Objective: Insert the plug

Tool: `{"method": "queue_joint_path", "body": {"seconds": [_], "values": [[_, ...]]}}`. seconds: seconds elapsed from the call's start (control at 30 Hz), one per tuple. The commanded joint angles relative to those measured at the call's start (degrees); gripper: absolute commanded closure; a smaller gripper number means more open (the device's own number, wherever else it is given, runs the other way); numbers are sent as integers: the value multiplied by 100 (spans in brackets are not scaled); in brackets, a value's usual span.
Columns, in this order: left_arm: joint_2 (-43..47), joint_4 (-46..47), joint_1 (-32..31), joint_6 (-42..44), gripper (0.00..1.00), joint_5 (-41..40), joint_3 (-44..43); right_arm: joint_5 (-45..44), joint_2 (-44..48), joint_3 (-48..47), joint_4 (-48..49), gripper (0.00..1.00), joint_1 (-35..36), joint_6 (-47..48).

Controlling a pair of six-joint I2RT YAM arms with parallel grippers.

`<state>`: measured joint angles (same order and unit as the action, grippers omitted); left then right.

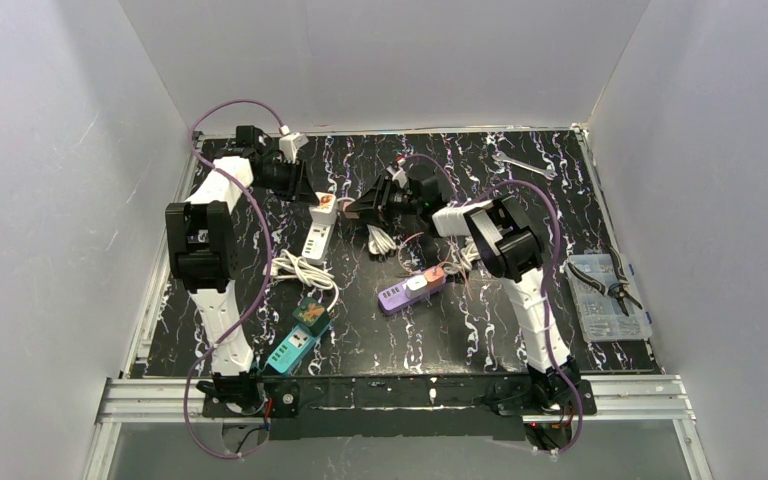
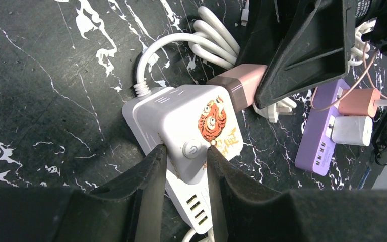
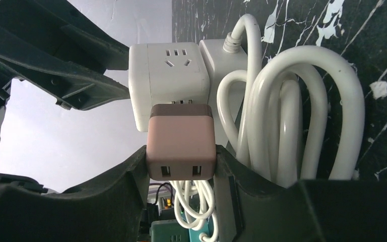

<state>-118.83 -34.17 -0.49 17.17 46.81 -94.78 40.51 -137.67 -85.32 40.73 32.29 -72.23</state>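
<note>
Marbled table [image 2: 40, 75], plug [image 3: 181, 141] prongs toward cube socket [image 3: 169, 75]

Coiled white cable [image 3: 287, 116] crowds the right hand [image 3: 181, 171]; bare tabletop [image 2: 40, 75] lies open beside the power cube [image 2: 181, 116].

Probably a robotics lab cell: white panel walls [image 1: 60, 150] box in a black marbled tabletop [image 1: 440, 340], aluminium rail [image 1: 150, 400] along the near edge, parts box [image 1: 600, 322] and pliers [image 1: 619, 282] right, wrench [image 1: 525, 166] far right.
</note>
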Motion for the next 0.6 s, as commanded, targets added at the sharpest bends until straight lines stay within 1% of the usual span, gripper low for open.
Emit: {"method": "queue_joint_path", "body": {"seconds": [0.0, 0.07, 0.17, 0.23, 0.3, 0.33, 0.43, 0.57], "values": [[-544, -886, -575, 59, 76, 131, 438, -663, -586, -368, -994, 91, 692, 64], [-534, -889, -575, -4, 76, 176, 486, -659, -631, -389, -935, 89, 693, -95], [-539, -874, -575, -50, 76, 237, 541, -641, -733, -512, -702, 89, 703, -383], [-609, -873, -613, -147, 76, 281, 556, -658, -789, -621, -459, 89, 745, -597], [-697, -943, -719, -147, 76, 78, 553, -659, -731, -714, -312, 91, 787, -609], [-721, -992, -743, -159, 76, 37, 552, -671, -644, -771, -454, 92, 783, -449], [-703, -930, -682, -430, 77, -147, 617, -752, -282, -1117, -1307, 93, 785, 379], [-590, -819, -497, -654, 78, -454, 836, -828, -226, -1978, -2769, 95, 887, 1285]]}}
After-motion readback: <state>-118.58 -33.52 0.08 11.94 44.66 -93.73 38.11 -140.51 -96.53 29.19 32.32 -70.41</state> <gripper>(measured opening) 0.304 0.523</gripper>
